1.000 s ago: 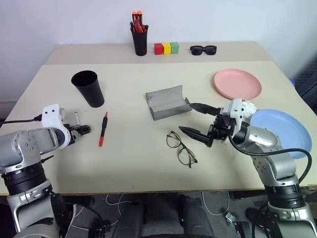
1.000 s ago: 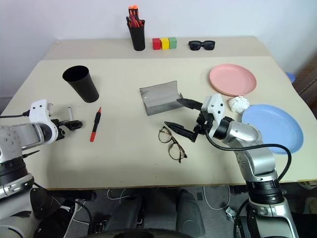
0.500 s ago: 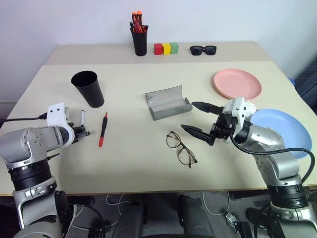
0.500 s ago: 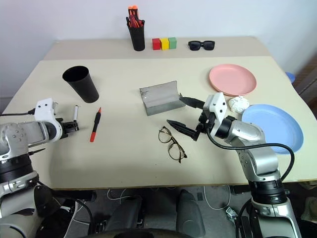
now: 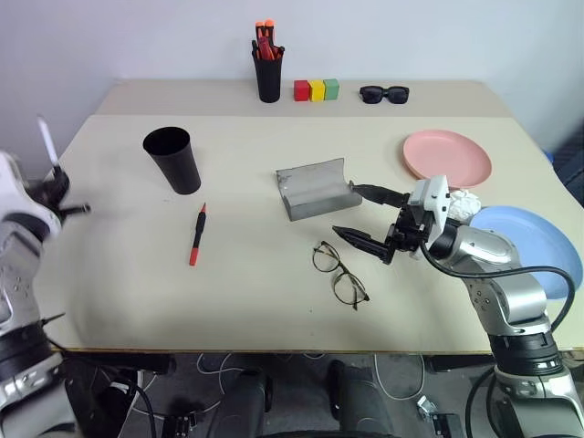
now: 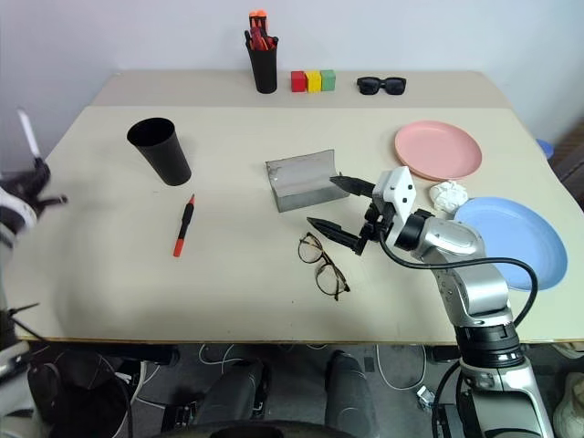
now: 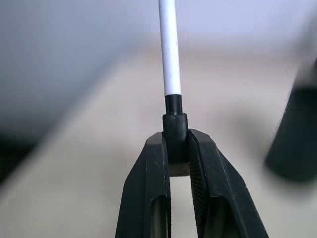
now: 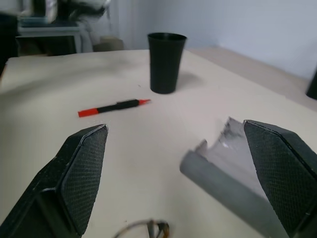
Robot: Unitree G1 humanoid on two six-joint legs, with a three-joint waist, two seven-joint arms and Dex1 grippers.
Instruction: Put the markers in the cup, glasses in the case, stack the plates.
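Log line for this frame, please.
left pincer: shut on white marker, raised | right pincer: open, over glasses | red marker: on table | plates: unstacked

Marker [image 5: 197,234] right of cup [image 5: 173,160]; glasses [image 5: 340,272] before case [image 5: 313,188]; plates [image 5: 448,155] far right

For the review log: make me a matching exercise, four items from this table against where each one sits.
Items:
1. red marker
2. glasses
3. pink plate
4. white marker

Places:
A. clamped in the left tool, off the table
B. lying near the black cup
C. far right, behind the blue plate
D. in front of the open grey case

Pairs: 1-B, 2-D, 3-C, 4-A
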